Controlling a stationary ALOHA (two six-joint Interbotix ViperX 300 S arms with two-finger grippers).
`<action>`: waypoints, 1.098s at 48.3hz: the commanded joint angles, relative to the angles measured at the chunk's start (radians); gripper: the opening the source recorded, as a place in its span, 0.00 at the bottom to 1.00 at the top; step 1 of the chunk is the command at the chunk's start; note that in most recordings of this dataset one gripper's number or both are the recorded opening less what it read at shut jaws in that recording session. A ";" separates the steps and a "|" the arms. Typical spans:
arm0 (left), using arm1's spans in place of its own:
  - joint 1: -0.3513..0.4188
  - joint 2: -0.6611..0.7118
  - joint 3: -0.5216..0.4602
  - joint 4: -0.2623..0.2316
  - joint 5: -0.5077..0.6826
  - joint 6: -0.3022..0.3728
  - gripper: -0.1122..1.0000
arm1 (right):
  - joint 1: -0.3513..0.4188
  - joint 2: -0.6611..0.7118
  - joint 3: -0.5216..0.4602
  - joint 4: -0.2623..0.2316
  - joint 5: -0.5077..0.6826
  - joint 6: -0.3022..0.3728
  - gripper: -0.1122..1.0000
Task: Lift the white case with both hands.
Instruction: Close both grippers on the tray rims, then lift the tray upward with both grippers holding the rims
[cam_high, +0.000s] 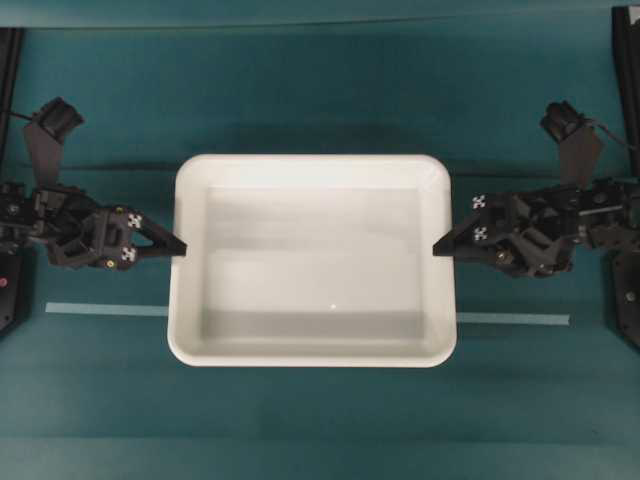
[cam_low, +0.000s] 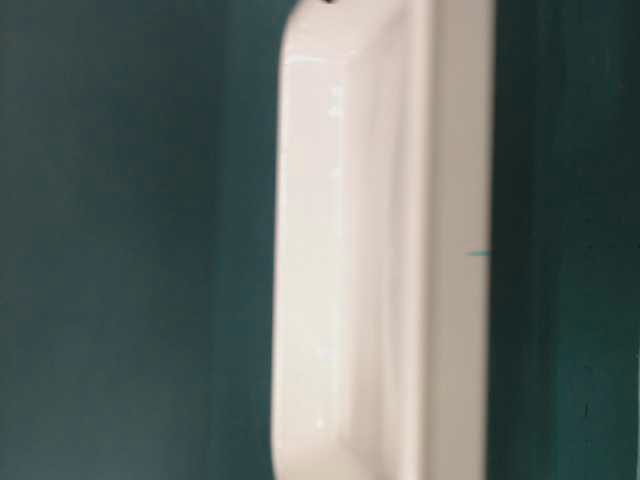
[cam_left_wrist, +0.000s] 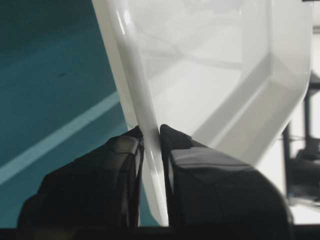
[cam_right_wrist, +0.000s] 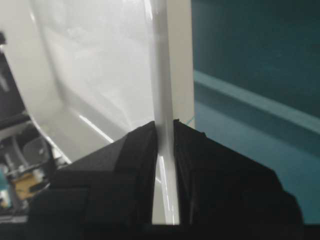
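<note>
Both grippers are pinching the white case (cam_high: 312, 260) by its rim: the left gripper (cam_high: 178, 247) has the left edge and the right gripper (cam_high: 440, 248) has the right edge, each about halfway along its side. From the left wrist view the left gripper (cam_left_wrist: 151, 137) has its two black fingers pressed onto the thin white lip, one inside and one outside, and the right gripper (cam_right_wrist: 164, 127) shows the same thing on its side. No gap either way, so both bites look firm.

The case itself sits in the middle of the teal table (cam_high: 320, 110), long sides running left to right, over a pale tape line (cam_high: 105, 309) that sticks out on both sides of it. It is empty, glossy on the bottom.

Whether it is off the table yet is hard to say from overhead; the table-level view is blurred and so close that I would only guess it may be just clear of the surface.

So the grasping step looks done and the lift is the step in hand. What it calls for next is both arms rising together at the same pace, keeping the case level and the spacing between them constant, since the rim is thin and slick and a pull apart or a tilt could slip it out of one pinch.
</note>
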 joint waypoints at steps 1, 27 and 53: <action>-0.006 -0.017 -0.035 0.003 -0.003 -0.026 0.19 | -0.003 -0.017 -0.041 0.000 0.020 0.000 0.20; -0.009 -0.100 -0.172 0.003 0.054 -0.063 0.16 | -0.003 -0.135 -0.141 0.005 0.107 0.032 0.20; -0.031 -0.097 -0.314 0.003 0.166 -0.067 0.16 | -0.003 -0.216 -0.247 0.005 0.109 0.091 0.20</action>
